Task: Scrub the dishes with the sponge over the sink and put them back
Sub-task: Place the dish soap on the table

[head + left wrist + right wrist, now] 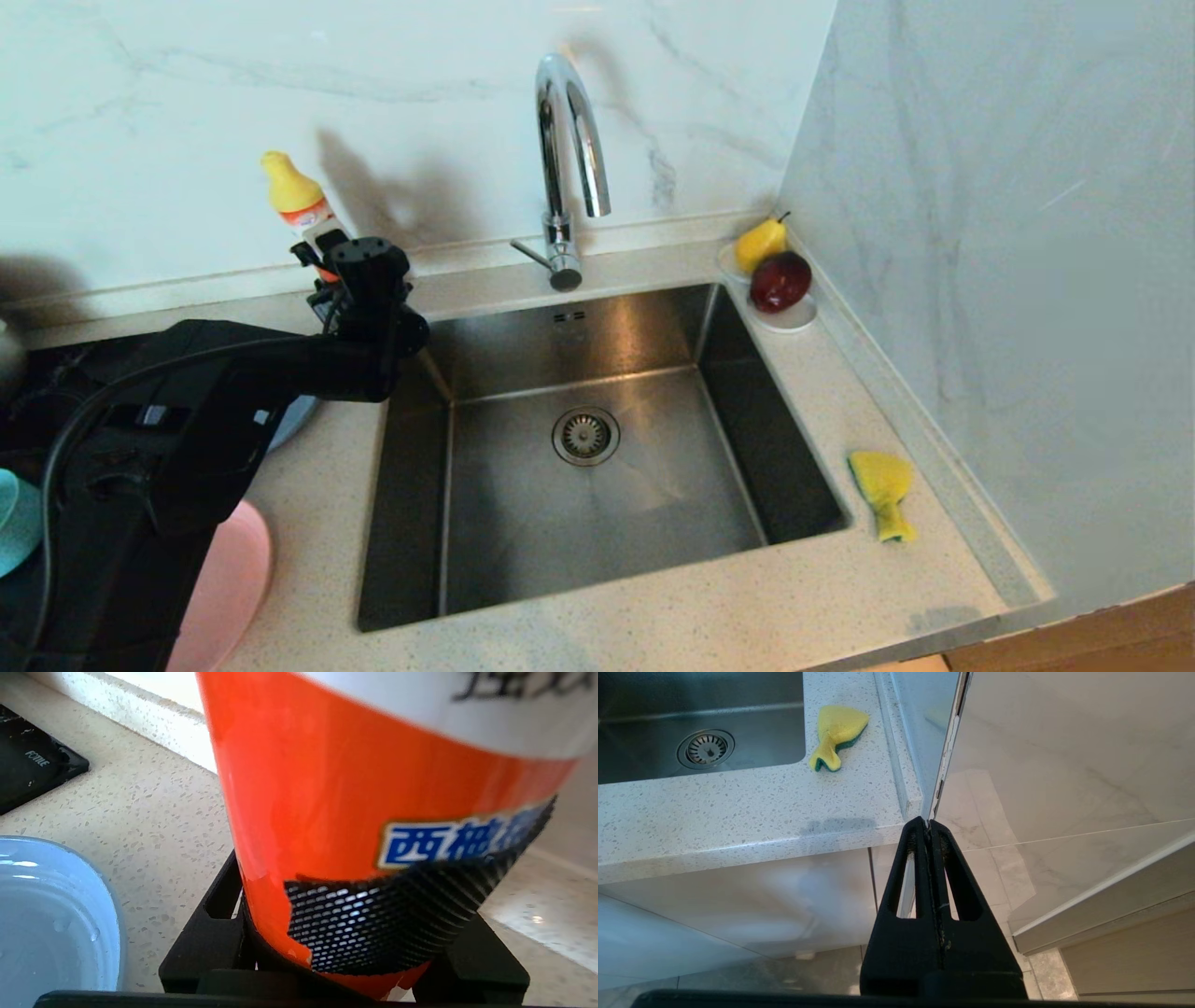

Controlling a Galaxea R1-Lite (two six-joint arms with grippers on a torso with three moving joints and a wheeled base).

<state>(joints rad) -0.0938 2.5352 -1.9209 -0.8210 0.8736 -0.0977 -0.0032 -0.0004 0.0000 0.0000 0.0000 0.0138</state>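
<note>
My left gripper point(355, 914) is shut on an orange and white detergent bottle with a yellow cap point(297, 194), at the back of the counter left of the sink point(607, 327). Its black fingers point(219, 905) press both sides of the bottle point(327, 788). Below the left arm lie the light-blue plate point(294, 415) point(46, 924), the pink plate point(229, 583) and the teal bowl point(17, 523), each partly hidden. The yellow sponge point(882, 485) point(836, 732) rests on the counter right of the sink. My right gripper point(927, 823) is shut and empty, parked just off and above the counter's front right corner.
A curved chrome tap point(565, 140) stands behind the basin, whose drain strainer point(585, 435) is in the middle. A white saucer point(794, 320) with a pear and a red fruit sits in the back right corner. A black hob point(28, 765) lies at the far left. A wall closes the right side.
</note>
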